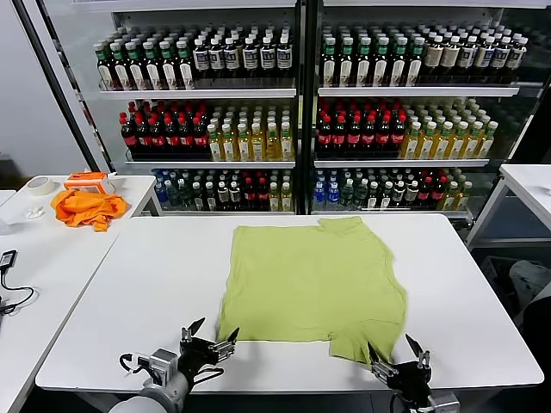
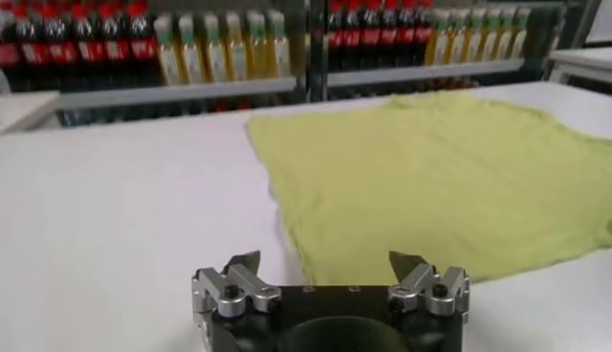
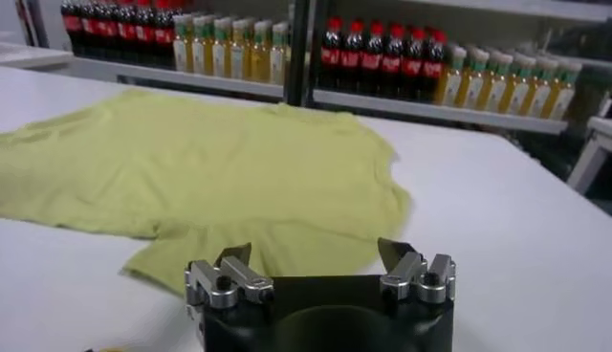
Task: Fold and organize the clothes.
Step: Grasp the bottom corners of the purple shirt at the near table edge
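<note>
On the side table at the far left, a roll of tape, an orange-and-white box and a crumpled orange cloth are seen; what the box holds cannot be told, and a dark cable lies nearer on the same surface. On the main white table, the left gripper is held low at the near edge, just beside the near left corner of the T-shirt, with its fingers spread apart and nothing between them; in the left wrist view the gripper is seen with the shirt lying just ahead of it. The T-shirt is laid flat at the middle of the table, plain side up, collar toward the right; one short sleeve sticks out at the far edge, while a flap of cloth sticks out at the near right corner. The folding is judged to be at an early stage: the cloth is smoothed, but the main folds and the tidying are not yet done. The right gripper is held at the near edge by that flap, its fingers likewise apart and empty, as the right wrist view confirms. Behind the table, glass-doored coolers are filled with rows of bottles, dark with white and green caps on the top shelf, red and yellow in the middle, mixed below.
</note>
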Motion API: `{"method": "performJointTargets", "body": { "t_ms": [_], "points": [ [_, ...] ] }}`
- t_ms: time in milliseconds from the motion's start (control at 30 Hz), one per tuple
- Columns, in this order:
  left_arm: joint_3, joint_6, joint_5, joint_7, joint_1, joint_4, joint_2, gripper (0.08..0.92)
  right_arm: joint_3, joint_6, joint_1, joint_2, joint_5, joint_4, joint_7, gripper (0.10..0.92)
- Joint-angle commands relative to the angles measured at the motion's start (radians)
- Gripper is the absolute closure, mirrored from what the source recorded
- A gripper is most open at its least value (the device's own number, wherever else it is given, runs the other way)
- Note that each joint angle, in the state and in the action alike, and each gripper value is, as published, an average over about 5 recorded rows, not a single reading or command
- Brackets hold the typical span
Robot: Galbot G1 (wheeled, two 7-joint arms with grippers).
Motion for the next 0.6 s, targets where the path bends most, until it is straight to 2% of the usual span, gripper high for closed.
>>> {"method": "performJointTargets", "body": {
  "t_ms": [33, 300, 400, 600],
  "points": [
    [0.019, 0.045, -0.03, -0.053, -0.013, 0.033, -0.001, 0.177, 0.001, -0.001, -0.029, 0.006, 0.006, 0.0, 0.013, 0.203],
    [0.035, 0.027, -0.03, -0.07, -0.05, 0.05, -0.037, 0.177, -0.018, -0.008, -0.012, 0.007, 0.031, -0.009, 0.024, 0.222],
    [0.042, 0.02, -0.02, -0.067, -0.05, 0.056, -0.044, 0.193, -0.025, -0.02, -0.009, 0.006, 0.059, -0.01, 0.034, 0.292],
    [0.049, 0.004, 0.006, -0.039, -0.034, 0.062, -0.047, 0.344, -0.049, -0.037, -0.008, 0.009, 0.115, -0.025, 0.057, 0.465]
  ]
}}
